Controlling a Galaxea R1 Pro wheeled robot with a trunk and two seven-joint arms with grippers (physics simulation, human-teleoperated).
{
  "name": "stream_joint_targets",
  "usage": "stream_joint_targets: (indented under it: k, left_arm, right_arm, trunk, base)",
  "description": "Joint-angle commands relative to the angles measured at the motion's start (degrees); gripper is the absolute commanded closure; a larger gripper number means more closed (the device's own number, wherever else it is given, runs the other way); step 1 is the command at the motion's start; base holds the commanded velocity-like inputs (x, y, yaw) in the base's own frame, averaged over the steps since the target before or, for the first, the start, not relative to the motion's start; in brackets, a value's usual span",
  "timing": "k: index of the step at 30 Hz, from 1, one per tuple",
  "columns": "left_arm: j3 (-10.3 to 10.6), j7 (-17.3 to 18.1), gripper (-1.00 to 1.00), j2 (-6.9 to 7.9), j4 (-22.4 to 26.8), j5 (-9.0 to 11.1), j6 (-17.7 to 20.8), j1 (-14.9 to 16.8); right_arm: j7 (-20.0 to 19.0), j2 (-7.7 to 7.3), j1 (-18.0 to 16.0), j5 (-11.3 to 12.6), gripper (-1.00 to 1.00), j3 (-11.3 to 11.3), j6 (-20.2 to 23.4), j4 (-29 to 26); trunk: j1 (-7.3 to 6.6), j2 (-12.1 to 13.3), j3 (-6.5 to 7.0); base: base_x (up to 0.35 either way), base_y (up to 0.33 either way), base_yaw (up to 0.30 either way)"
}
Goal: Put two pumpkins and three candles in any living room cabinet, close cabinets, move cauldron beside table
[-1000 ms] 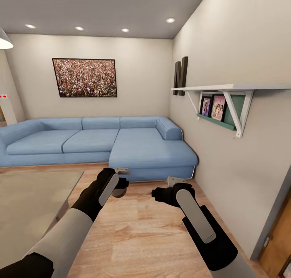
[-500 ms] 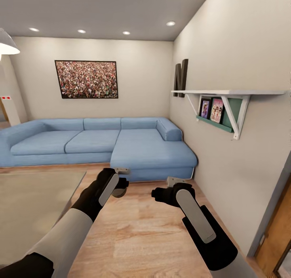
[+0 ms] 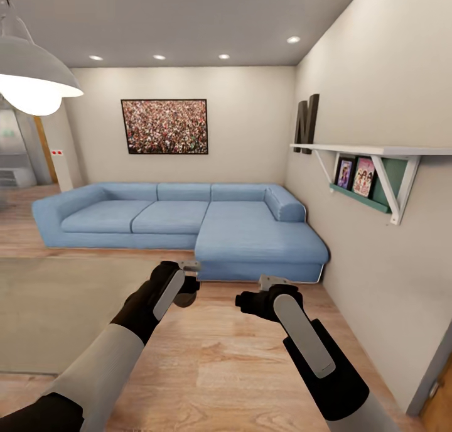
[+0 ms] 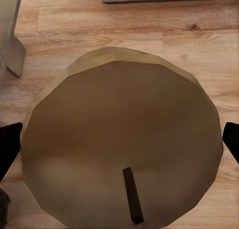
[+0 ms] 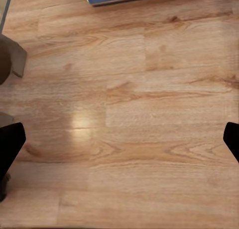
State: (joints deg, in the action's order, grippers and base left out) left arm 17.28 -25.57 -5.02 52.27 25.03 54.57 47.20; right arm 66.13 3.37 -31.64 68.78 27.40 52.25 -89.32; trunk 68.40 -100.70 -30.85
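My left gripper (image 3: 187, 275) is shut on a candle (image 4: 119, 139), a stubby tan cylinder with a dark wick. From the head view the candle (image 3: 183, 297) shows as a rounded shape under the left hand. The left fingertips (image 4: 10, 149) press its sides. My right gripper (image 3: 267, 284) is open, with bare wood floor between its fingertips (image 5: 11, 139). Both hands hang over the living room floor in front of a sofa. The pumpkins, the cabinet and the cauldron are out of view.
A blue L-shaped sofa (image 3: 188, 215) runs along the far wall. A pale grey-beige flat surface (image 3: 63, 306), rug or low table, lies at my left. On the right wall there is a white shelf (image 3: 376, 151). A pendant lamp (image 3: 31, 74) hangs at upper left.
The whole picture has slid right and the lamp has come into view, so the camera has moved. Both arms keep the same pose, the candle still held.
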Motion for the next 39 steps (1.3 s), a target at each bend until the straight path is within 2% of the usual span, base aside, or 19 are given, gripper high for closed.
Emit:
stream_joint_targets:
  k: [1,12,39]
  left_arm:
    - [0.1,-0.6,1.0,0.01,0.0,0.5,0.1,0.1]
    - [0.1,-1.0,1.0,-0.05,0.0,0.5,0.1,0.1]
    - [0.1,-1.9,1.0,-0.08,0.0,0.5,0.1,0.0]
  right_arm:
    - [0.6,-0.01,0.0,0.5,-1.0,0.0,0.4,-0.1]
    - [0.6,0.04,0.0,0.5,-1.0,0.0,0.4,-0.1]
    - [0.6,0.06,0.0,0.5,-1.0,0.1,0.4,0.0]
  trunk:
    - [-0.23,0.4,0.12]
    - [-2.65,4.8,2.09]
    - [-8.58,15.6,6.94]
  base:
    - [-0.023,0.0,0.281]
    - [-0.187,0.0,0.282]
    - [-0.015,0.0,0.283]
